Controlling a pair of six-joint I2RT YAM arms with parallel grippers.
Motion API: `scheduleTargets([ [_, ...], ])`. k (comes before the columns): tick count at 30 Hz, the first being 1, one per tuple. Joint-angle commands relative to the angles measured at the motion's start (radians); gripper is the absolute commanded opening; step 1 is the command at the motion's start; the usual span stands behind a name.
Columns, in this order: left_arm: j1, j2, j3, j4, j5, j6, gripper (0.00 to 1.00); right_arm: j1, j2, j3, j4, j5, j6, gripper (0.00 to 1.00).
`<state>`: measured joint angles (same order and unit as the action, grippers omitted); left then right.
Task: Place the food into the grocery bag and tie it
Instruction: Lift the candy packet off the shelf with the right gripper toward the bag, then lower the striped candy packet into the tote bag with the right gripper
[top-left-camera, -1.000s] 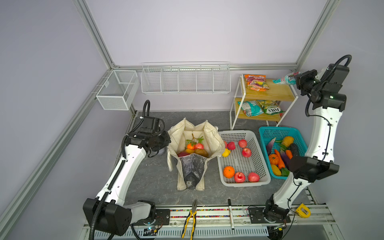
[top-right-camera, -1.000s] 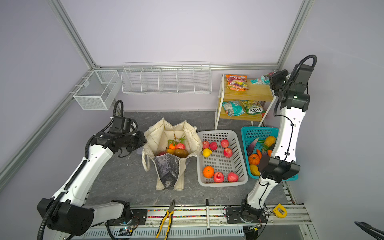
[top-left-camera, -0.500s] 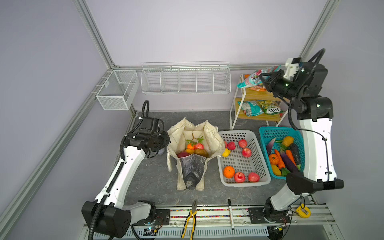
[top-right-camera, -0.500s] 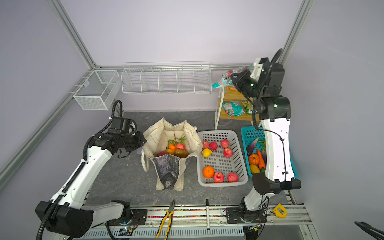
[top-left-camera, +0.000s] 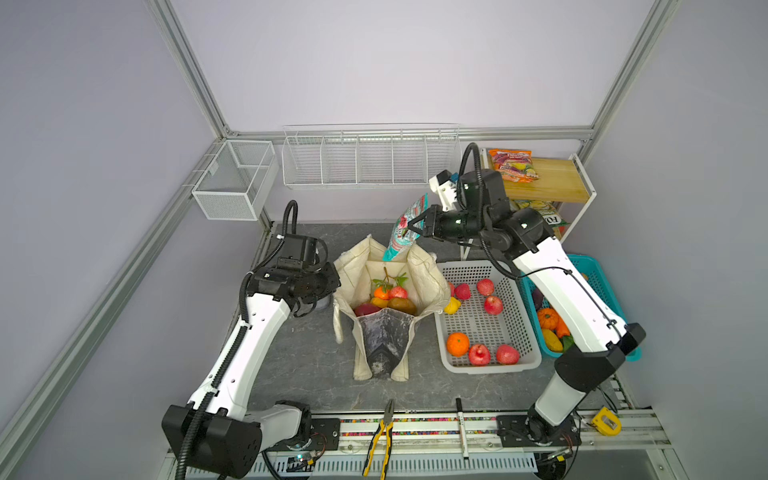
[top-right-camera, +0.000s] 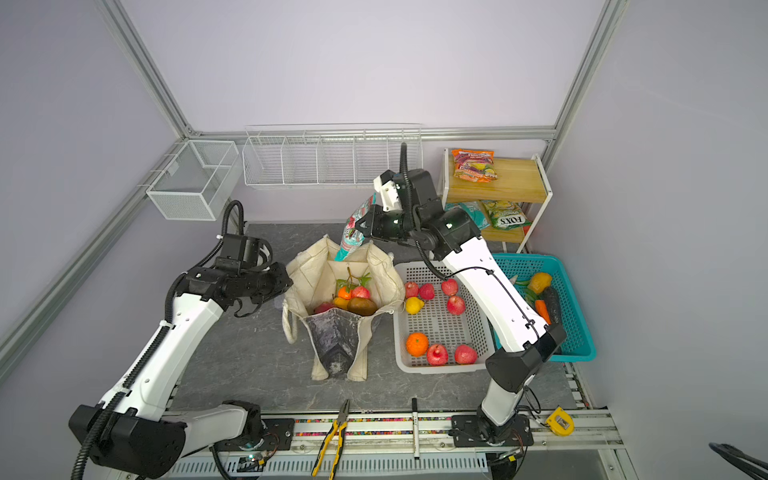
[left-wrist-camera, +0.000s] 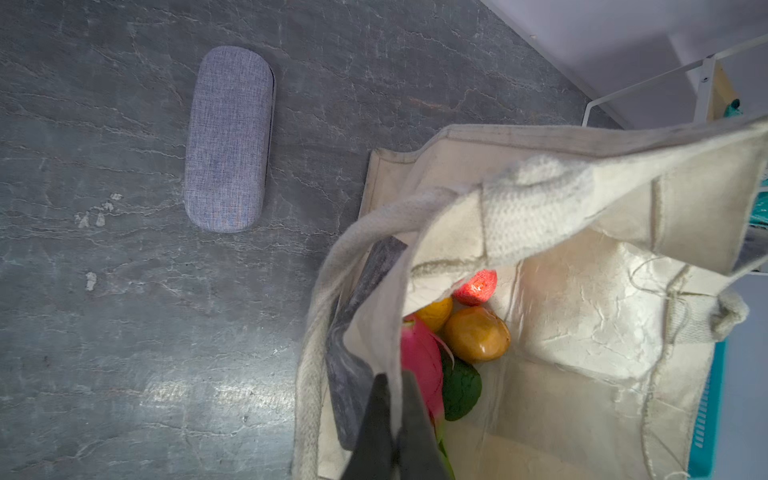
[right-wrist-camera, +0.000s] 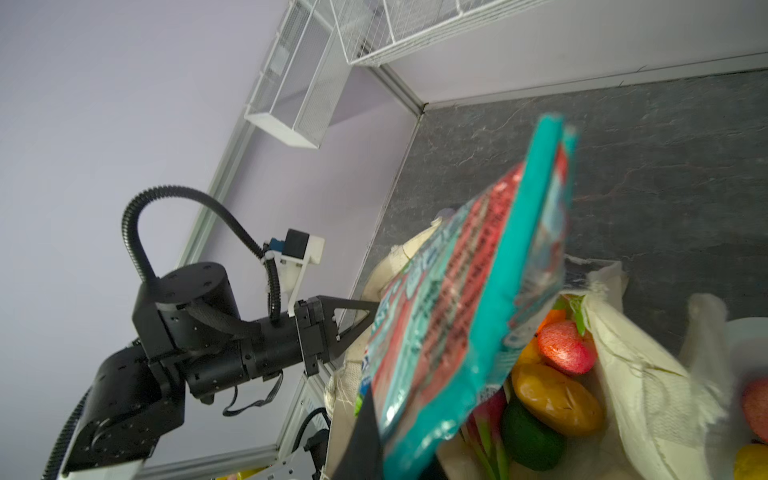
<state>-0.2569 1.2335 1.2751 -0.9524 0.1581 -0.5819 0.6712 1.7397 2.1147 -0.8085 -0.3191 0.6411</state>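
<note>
The cream grocery bag (top-left-camera: 424, 274) (top-right-camera: 307, 270) stands open mid-table, holding food: an orange, red and brown fruit (top-left-camera: 388, 297), a magenta dragon fruit (left-wrist-camera: 419, 365) and a green one (left-wrist-camera: 459, 388). My left gripper (top-left-camera: 334, 286) (top-right-camera: 287, 283) (left-wrist-camera: 392, 384) is shut on the bag's left rim, one finger inside and one outside. My right gripper (top-left-camera: 415, 226) (top-right-camera: 362, 226) (right-wrist-camera: 386, 436) is shut on a teal and red snack packet (top-left-camera: 404, 227) (top-right-camera: 353, 235) (right-wrist-camera: 469, 299). The packet hangs tilted above the bag's far rim.
A white perforated basket (top-left-camera: 490, 368) with apples, an orange and a lemon sits right of the bag. Beyond it are a teal basket (top-left-camera: 598, 266) of vegetables and a shelf (top-left-camera: 548, 185) with more packets. A grey glasses case (left-wrist-camera: 228, 137) lies left of the bag. Pliers (top-left-camera: 382, 434) lie on the front rail.
My right arm has swung from the shelf at the back right leftward and down, carrying the packet to above the bag. The left arm has stayed on the bag's rim.
</note>
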Motion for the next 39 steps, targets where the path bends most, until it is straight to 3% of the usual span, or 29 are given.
scheduleTargets([
  [1,0.007,-0.030,-0.002,-0.003,-0.010,0.001,0.00,0.036,0.027,-0.005,0.015,-0.032,-0.079,0.07],
  [13,0.007,-0.026,0.016,-0.012,-0.014,-0.005,0.00,0.151,0.145,0.071,-0.074,-0.081,-0.224,0.07],
  [30,0.007,-0.014,0.018,-0.010,-0.011,-0.001,0.00,0.182,0.205,0.325,-0.251,-0.039,-0.343,0.07],
  [39,0.007,-0.004,0.030,-0.010,-0.010,-0.003,0.00,0.188,0.218,0.273,-0.273,-0.057,-0.374,0.07],
])
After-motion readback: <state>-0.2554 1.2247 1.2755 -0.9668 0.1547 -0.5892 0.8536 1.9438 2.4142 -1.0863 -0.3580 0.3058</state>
